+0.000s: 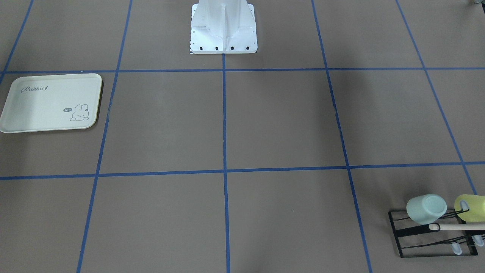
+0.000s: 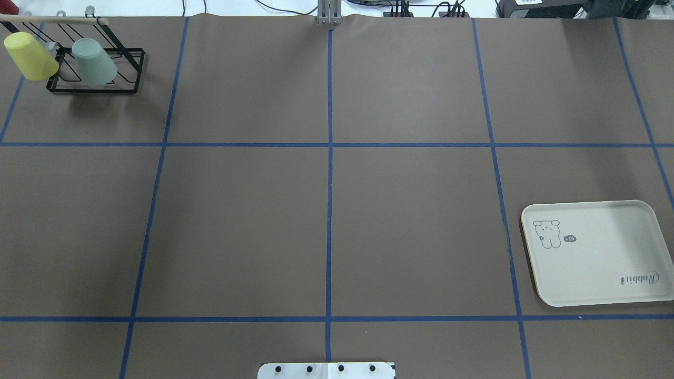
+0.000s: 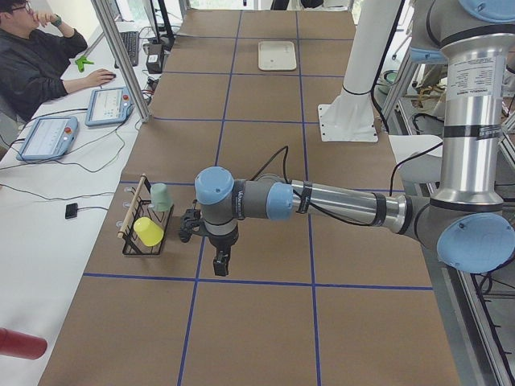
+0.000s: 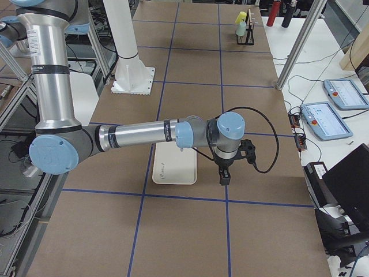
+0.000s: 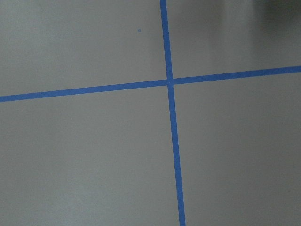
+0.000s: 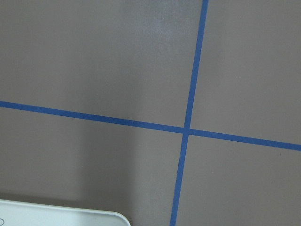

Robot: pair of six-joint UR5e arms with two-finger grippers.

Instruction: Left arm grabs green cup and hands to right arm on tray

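Since green cup (image 2: 95, 60) hangs tilted on black rack (image 2: 93, 91), just beside yellow-green cup (image 2: 30, 55), left gripper (image 3: 220, 264), near rack but apart, should come at cup wall sideways, avoid neighbour, and lift along prong. Pincer state, left and right gripper (image 4: 223, 176): cannot tell. Tray (image 2: 605, 263) well apart, near right arm.

Robot lab; taped grid table (image 3: 265, 322), teach pendants (image 3: 109, 106)

Left hand (image 3: 220, 266) hangs near green cup (image 3: 161, 195) on rack (image 3: 133, 207).
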